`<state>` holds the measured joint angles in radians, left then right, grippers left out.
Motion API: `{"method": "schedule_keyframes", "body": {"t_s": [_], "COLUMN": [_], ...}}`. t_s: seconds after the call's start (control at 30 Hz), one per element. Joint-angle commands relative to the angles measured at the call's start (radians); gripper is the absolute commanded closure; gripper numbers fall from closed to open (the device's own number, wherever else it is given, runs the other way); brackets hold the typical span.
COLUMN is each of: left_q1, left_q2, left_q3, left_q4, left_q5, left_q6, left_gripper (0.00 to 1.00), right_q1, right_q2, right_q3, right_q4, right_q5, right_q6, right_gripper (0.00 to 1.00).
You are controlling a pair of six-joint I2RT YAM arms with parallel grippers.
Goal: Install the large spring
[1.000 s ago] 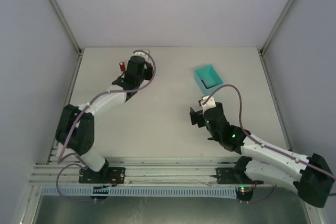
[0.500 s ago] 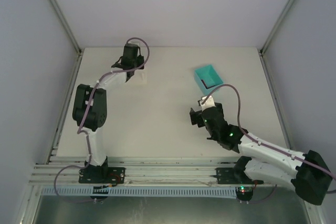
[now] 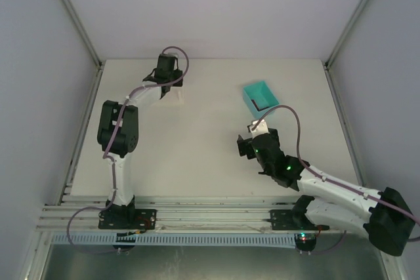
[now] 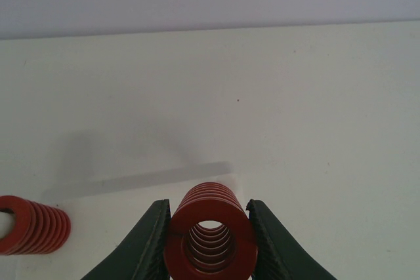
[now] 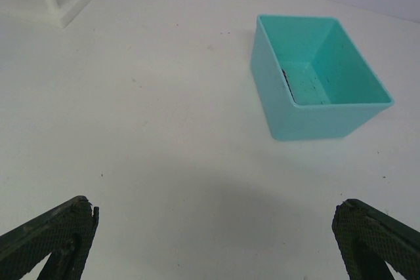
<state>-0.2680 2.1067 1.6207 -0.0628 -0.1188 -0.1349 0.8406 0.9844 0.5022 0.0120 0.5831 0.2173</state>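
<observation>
The large spring, gripped across its coils by the left end effector at the far left of the counter, looks stiff, light and smooth-painted, so a mid-body side hold suits it; the right end effector gapes empty.

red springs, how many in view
2: held spring in the left gripper, spring on a white peg of the stand at the left wrist view's left edge. Others may be hidden.

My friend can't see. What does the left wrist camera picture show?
A red coil spring is pinched between two dark fingers, its open end facing the camera. A second red spring sits on a white peg of the stand at the left edge.
</observation>
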Motion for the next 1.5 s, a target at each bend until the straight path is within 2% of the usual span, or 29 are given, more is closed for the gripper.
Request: {"method": "schedule_keyframes", "body": {"t_s": [0.0, 0.33, 0.93, 1.47], "left_q1": [0.003, 0.003, 0.004, 0.01], "left_q2": [-0.009, 0.031, 0.101, 0.144], "left_q3": [0.069, 0.14, 0.167, 0.199], "left_q4": [0.012, -0.029, -0.043, -0.068], "left_q5": [0.007, 0.012, 0.028, 0.022], "left_q6": [0.002, 0.01, 0.013, 0.02], "left_gripper": [1.0, 1.0, 1.0, 0.63], "right_q1": [-0.007, -0.01, -0.013, -0.015], "right_q2": [0.001, 0.007, 0.008, 0.028], "right_q3": [0.019, 0.022, 0.02, 0.028], "right_q4": [-0.001, -0.003, -0.003, -0.007], "right_q5": [0.021, 0.026, 0.026, 0.02], "right_q6": [0.007, 0.005, 0.005, 0.007], "right_gripper": [0.01, 0.01, 0.01, 0.01]}}
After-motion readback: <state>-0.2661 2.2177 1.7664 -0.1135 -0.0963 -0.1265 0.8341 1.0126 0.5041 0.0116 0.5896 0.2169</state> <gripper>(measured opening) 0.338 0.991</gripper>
